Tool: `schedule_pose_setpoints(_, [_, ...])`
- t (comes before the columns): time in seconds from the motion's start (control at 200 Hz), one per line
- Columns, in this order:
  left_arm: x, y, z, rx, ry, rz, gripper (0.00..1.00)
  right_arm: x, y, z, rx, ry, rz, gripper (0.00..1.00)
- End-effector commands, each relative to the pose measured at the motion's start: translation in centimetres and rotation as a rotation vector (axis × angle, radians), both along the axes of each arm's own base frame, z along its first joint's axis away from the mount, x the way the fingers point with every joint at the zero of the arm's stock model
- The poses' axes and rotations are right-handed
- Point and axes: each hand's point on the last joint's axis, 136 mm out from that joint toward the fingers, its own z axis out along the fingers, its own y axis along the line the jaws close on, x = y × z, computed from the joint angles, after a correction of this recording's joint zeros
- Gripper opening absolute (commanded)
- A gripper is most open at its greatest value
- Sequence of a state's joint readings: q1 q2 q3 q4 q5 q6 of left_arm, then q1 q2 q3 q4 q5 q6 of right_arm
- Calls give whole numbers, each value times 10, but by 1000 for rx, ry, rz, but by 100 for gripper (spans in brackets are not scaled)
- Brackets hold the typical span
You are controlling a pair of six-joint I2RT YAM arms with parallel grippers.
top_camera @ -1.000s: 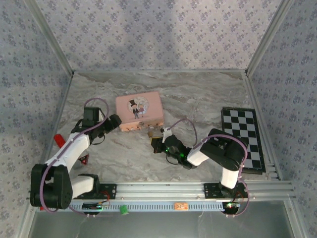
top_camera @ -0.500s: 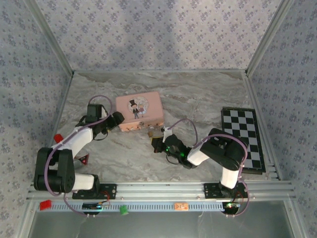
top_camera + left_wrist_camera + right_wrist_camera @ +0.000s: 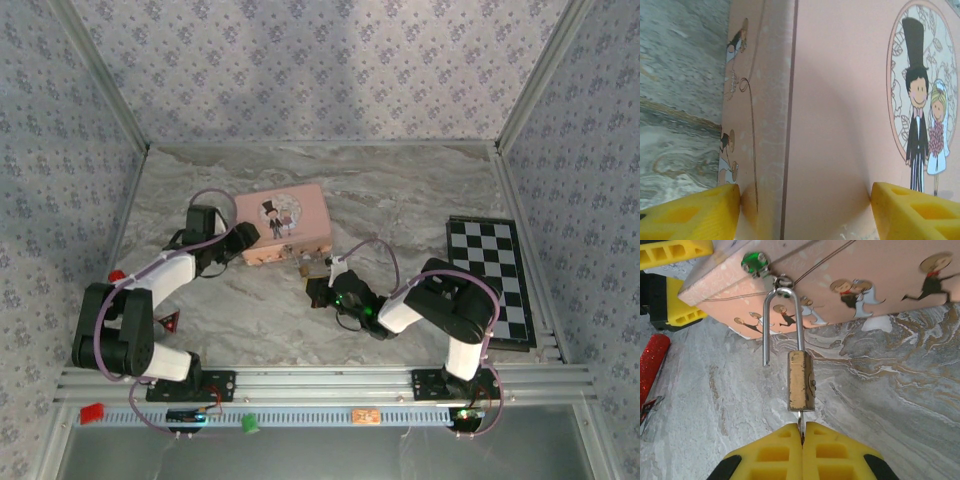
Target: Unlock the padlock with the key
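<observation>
Padlock hangs open; low-reaching right hand pinches its key.

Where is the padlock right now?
In the right wrist view, the padlock is hooked on the clasp of the pink tin, directly ahead of the right tool pinching its key.

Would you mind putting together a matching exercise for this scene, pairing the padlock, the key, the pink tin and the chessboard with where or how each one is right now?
Things:
1. padlock
2. key
3. pink tin
4. chessboard

States:
A. lying flat by the right edge of the table
B. straddled by the left gripper
C. hanging from the pink tin, shackle sprung open
D. pinched in the shut right gripper, blade in the padlock's underside

Pairs: 1-C, 2-D, 3-B, 4-A
</observation>
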State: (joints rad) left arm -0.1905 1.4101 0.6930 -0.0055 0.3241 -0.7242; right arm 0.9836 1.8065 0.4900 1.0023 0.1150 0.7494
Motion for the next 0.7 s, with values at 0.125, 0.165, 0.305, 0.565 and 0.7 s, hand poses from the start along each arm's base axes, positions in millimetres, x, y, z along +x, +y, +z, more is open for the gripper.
schedule_pose_setpoints(0.125, [-12, -21, -2, -19, 12, -39, 67, 4, -9, -16, -38, 65, -38, 13])
schedule_pose_setpoints(0.165, [-14, -22, -3, -19, 14, -41, 66, 4, -11, -18, -39, 70, -41, 16])
schedule_pose_setpoints(0.305, [-17, -22, -4, -6, 15, -37, 66, 5, -18, -21, -35, 93, -58, 22])
schedule_pose_setpoints(0.565, [-21, -23, -5, 0, 17, -38, 66, 8, -32, -10, -21, 75, -70, 32])
schedule_pose_setpoints(0.7, [-26, -26, -8, -4, 25, -39, 66, 15, -34, 9, -18, 54, -29, 32])
